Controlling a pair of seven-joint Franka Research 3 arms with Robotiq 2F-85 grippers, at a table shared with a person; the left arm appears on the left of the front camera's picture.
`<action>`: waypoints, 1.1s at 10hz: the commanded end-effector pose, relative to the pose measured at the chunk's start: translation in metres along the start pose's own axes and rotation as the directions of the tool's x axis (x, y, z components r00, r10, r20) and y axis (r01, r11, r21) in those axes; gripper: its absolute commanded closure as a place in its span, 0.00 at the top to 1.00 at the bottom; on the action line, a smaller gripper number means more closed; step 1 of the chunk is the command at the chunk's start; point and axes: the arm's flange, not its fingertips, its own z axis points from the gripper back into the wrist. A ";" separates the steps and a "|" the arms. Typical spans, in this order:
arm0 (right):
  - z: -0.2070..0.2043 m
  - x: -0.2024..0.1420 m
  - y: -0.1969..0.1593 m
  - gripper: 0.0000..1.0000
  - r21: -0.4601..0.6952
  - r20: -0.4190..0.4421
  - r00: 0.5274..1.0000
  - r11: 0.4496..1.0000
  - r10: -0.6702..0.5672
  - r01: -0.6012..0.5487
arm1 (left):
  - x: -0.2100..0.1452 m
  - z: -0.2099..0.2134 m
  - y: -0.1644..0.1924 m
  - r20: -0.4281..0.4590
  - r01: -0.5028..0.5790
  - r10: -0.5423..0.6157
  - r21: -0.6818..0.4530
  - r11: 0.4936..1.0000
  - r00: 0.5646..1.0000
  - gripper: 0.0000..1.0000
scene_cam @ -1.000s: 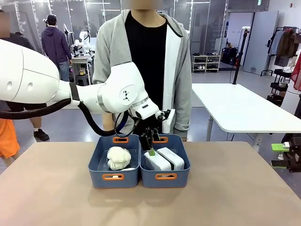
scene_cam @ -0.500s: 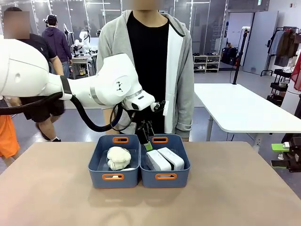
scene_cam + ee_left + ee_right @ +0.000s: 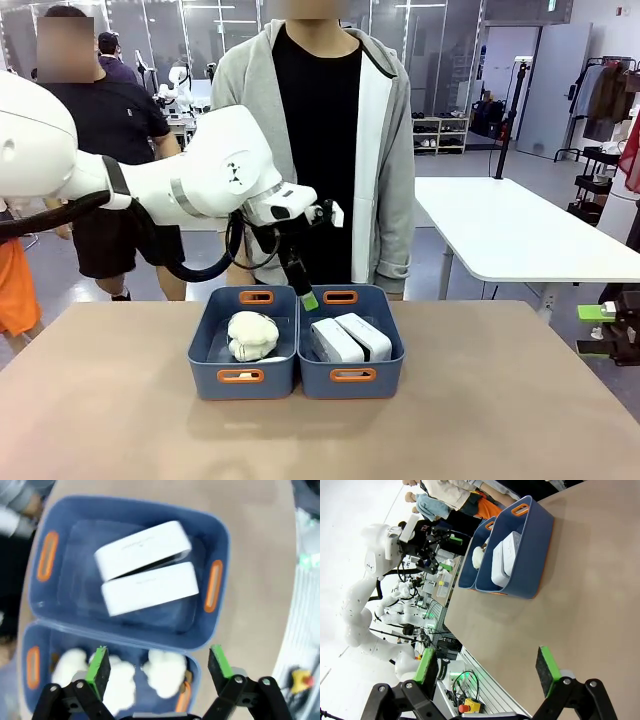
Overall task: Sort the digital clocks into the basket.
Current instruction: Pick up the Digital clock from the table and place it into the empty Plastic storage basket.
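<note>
Two white rounded plastic digital clocks (image 3: 145,567) with small unreadable print lie in the blue plastic basket (image 3: 222,540); left tool (image 3: 159,662) and right tool (image 3: 487,669) gape empty.

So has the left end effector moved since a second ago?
Yes. The left end effector has risen out of the right-hand basket, up and slightly toward picture left, now above its far rim, open, leaving both digital clocks inside.

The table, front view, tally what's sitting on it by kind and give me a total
Blue tubs: 2, the basket with the clocks and the second tub beside it.
Digital clocks: 2, the left clock and the right clock.
Fluffy white toys: 1 heap; separate pieces cannot be told.
Total: 5.
</note>
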 end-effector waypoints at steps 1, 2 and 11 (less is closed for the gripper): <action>0.001 -0.001 0.003 1.00 0.005 -0.004 1.000 1.000 -0.006 0.006 | -0.021 0.034 -0.001 0.065 -0.367 0.367 -0.024 0.930 0.928 0.98; 0.001 -0.001 0.003 1.00 0.005 -0.004 1.000 1.000 -0.006 0.006 | -0.035 0.054 0.008 0.110 -0.497 0.502 -0.068 0.865 0.858 0.98; 0.001 -0.001 0.003 1.00 0.005 -0.004 1.000 1.000 -0.006 0.006 | -0.316 0.188 -0.011 0.542 -0.412 0.626 -0.473 0.778 0.560 0.98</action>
